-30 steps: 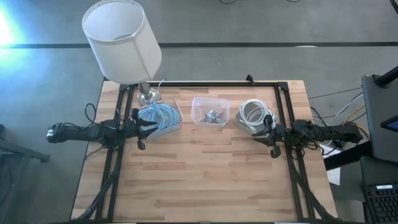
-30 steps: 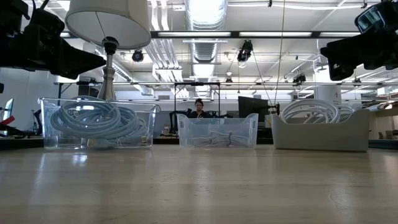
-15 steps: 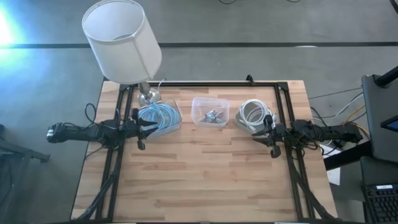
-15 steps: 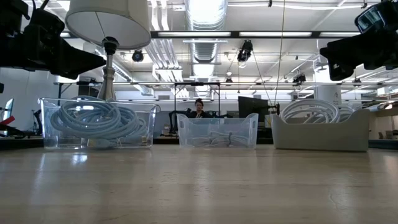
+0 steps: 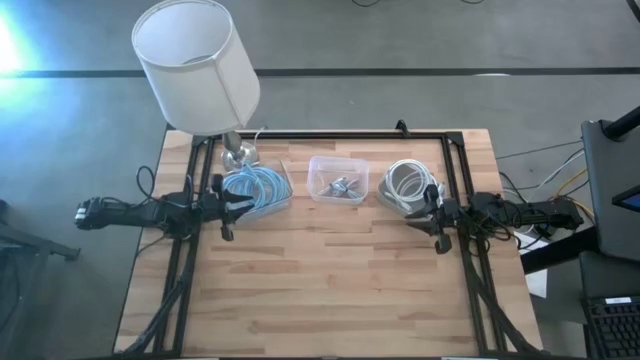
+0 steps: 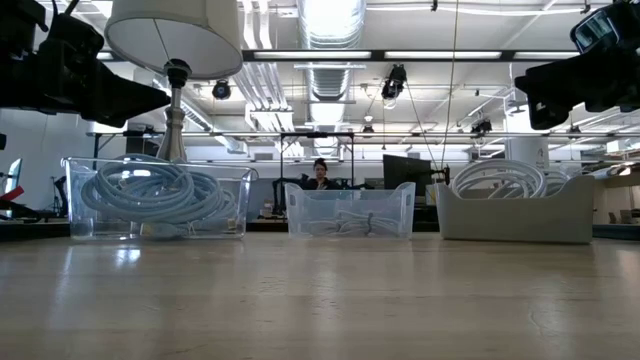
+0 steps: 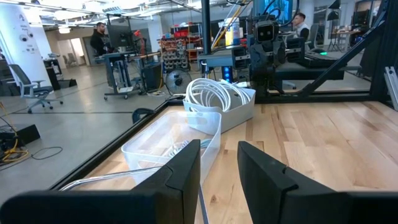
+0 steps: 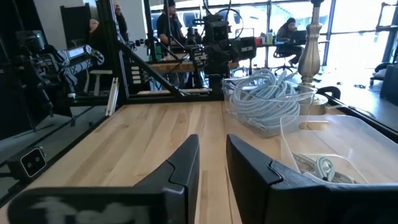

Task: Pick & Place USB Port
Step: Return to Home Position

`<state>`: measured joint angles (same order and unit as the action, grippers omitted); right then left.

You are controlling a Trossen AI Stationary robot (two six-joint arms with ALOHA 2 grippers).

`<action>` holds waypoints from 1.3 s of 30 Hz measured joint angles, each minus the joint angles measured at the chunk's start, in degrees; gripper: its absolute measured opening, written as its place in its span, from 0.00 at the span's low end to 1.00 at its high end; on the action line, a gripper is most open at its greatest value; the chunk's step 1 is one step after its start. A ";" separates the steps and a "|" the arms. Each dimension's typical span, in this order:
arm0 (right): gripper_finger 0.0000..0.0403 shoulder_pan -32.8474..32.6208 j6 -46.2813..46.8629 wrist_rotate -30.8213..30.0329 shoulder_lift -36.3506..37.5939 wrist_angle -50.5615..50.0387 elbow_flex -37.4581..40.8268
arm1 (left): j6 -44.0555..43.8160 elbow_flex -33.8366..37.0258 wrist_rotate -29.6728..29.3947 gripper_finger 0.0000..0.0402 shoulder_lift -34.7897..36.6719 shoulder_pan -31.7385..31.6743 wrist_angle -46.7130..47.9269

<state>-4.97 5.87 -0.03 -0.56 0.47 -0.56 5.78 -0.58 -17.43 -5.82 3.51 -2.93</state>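
Nothing moved; pale blue cables (image 5: 256, 186) lie coiled in their bin (image 5: 289, 197).

Lamp (image 5: 196, 65): upper left, high view.
Table (image 5: 330, 285): centre, wooden.
Person (image 6: 320, 172): centre, low view, far back.

Found left arm (image 5: 150, 212) stretched low and level, reaching in from the left side, wrist straight. Found right arm (image 5: 510, 212) mirrored on the right side in the same extended pose. Noted left end effector (image 5: 238, 205) pointing toward the right arm and right end effector (image 5: 418, 217) pointing back at it, the two well apart and roughly in line. Checked left wrist view: fingers (image 7: 180, 174) parallel, parted by a narrow gap, nothing between. Checked right wrist view: same, fingers (image 8: 180, 168) slightly parted, gripping nothing. Confirmed in low view both held raised, at opposite upper corners.
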 joint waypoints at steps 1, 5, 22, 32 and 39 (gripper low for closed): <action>0.18 0.00 0.02 0.00 0.00 0.00 0.00 | 0.01 -0.02 0.00 0.27 0.00 0.00 0.02; 0.17 0.00 0.00 0.00 0.00 0.01 0.00 | 0.02 -0.02 0.00 0.27 0.00 0.05 0.01; 0.22 -0.01 0.01 -0.02 0.00 0.01 0.00 | 0.02 -0.09 -0.02 0.27 0.00 0.03 0.04; 0.20 0.00 0.00 0.00 0.00 0.00 0.00 | 0.00 -0.09 -0.02 0.27 0.00 -0.02 0.04; 0.17 0.00 0.05 0.00 0.00 0.02 0.00 | 0.00 -0.09 -0.02 0.27 0.00 -0.02 0.02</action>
<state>-4.97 5.92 -0.04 -0.56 0.49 -0.56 5.78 -0.67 -17.45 -5.82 3.49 -2.92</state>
